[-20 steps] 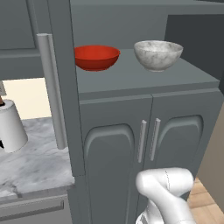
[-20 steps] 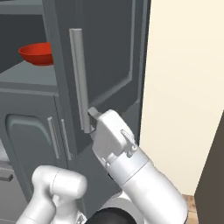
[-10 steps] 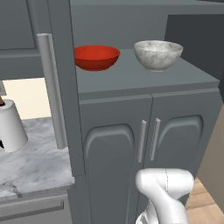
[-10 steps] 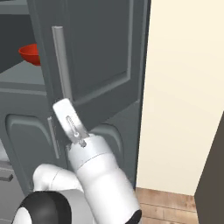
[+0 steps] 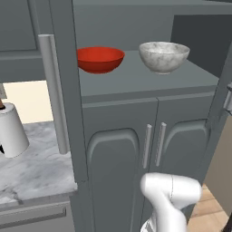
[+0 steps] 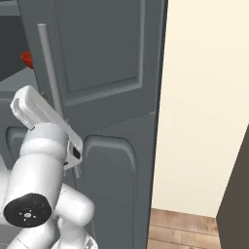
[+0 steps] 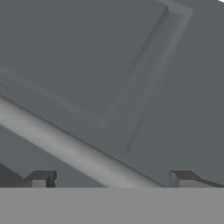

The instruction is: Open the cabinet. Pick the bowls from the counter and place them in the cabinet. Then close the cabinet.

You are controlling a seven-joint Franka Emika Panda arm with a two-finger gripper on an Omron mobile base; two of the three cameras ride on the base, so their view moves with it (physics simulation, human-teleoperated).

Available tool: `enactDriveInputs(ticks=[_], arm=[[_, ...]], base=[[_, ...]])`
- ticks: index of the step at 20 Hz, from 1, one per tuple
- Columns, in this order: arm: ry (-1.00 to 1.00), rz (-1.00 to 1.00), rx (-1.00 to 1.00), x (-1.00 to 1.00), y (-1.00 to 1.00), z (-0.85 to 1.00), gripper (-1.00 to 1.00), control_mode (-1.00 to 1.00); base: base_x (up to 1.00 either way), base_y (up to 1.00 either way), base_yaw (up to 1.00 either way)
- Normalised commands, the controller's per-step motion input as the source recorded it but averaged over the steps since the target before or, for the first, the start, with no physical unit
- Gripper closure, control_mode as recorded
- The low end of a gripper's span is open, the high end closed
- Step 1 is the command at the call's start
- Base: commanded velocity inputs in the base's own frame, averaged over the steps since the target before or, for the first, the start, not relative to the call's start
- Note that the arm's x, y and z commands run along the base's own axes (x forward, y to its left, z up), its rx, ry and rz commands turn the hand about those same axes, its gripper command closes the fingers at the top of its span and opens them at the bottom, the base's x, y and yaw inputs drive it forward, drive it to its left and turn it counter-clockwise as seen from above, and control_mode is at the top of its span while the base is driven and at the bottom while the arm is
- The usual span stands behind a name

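Note:
The cabinet stands open, its left door's bar handle facing me. On its grey shelf sit both bowls: the red bowl at left and the marbled bowl at right. In the right base view the right door swings across, leaving a sliver of the red bowl showing. My gripper is low against this door, at the lower part of its bar handle. In the hand view the gripper is open, and the bar handle runs diagonally just beyond the fingertips.
The marble counter lies at lower left with a white paper-towel roll on it. Arched lower doors with short handles sit under the shelf. A cream wall and wooden floor are to the right.
In the right base view the right door and its handle have swung leftward, covering more of the shelf. My arm has swung left and higher along that door.

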Motion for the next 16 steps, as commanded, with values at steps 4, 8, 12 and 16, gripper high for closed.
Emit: enactDriveInputs(ticks=[4, 8, 12, 16], arm=[[0.04, -0.39, -0.12, 0.79, 0.03, 0.46, -1.00, -1.00], [0.04, -0.35, -0.04, 0.66, 0.00, 0.22, -1.00, -1.00], [0.08, -0.30, -0.02, 0.68, 0.00, 0.20, -1.00, -1.00], [0.09, -0.22, 0.00, 0.72, 0.00, 0.19, -1.00, -1.00]], base=[[0.00, 0.00, 0.00], [0.00, 0.00, 0.00], [0.00, 0.00, 0.00], [0.00, 0.00, 0.00]])
